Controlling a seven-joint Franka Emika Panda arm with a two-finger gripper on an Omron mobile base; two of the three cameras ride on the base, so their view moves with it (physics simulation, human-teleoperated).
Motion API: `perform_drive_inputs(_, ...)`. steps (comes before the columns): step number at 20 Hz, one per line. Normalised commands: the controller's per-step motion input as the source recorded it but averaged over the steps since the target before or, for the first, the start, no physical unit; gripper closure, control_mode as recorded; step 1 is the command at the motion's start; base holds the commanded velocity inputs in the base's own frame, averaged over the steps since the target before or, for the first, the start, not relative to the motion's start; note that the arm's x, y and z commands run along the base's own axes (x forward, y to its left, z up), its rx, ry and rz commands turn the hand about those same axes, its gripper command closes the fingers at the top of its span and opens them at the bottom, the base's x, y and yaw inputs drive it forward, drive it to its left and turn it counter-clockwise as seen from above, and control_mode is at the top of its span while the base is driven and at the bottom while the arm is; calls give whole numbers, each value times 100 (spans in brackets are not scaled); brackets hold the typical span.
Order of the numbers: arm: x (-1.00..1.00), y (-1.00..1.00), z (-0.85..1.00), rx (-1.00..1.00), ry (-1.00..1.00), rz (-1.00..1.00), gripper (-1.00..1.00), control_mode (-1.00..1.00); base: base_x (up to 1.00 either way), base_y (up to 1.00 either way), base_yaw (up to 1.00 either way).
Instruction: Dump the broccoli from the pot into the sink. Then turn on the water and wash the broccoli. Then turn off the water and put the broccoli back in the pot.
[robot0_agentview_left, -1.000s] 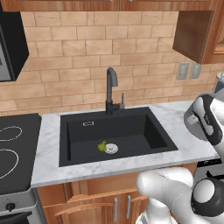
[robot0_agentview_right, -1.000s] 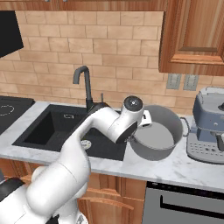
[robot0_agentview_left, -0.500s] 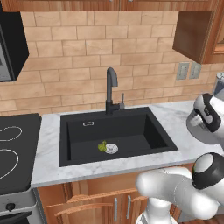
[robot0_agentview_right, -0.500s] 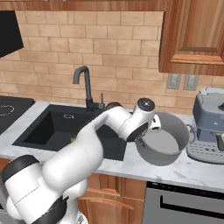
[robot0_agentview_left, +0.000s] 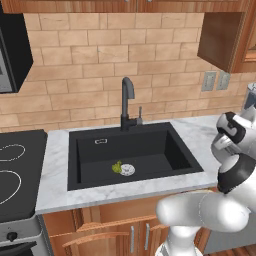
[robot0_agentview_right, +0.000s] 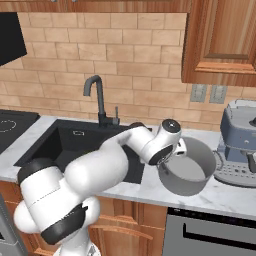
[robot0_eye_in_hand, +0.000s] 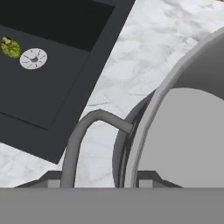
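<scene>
The gripper (robot0_agentview_right: 169, 159) was clamped on the rim of the upright pot (robot0_agentview_right: 187, 172), while the broccoli (robot0_agentview_left: 116, 167) lay beside the sink (robot0_agentview_left: 165, 150) drain.

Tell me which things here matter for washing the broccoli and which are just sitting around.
Part of the job:
broccoli, lying beside the drain
sink
pot, on the counter right of the sink
faucet, no water running

Just sitting around:
coffee machine
stovetop
wall outlets

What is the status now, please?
Gripper shut on rim of grey metal pot, upright on counter. Small yellow-green broccoli lies in black sink beside drain. Faucet dry.
</scene>
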Motion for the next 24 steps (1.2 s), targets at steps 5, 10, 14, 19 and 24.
perform_drive_inputs(5,15,-12,-39,0,2,0,100,-100,0,0,0)
perform_drive_inputs(10,16,-16,-39,-1,2,0,100,-100,0,0,0)
perform_drive_inputs(14,0,-2,-27,-1,2,0,-100,-100,0,0,0)
perform_drive_inputs(19,-13,0,-1,0,0,0,-100,-100,0,0,0)
perform_drive_inputs(24,-24,2,16,0,-7,0,-100,-100,0,0,0)
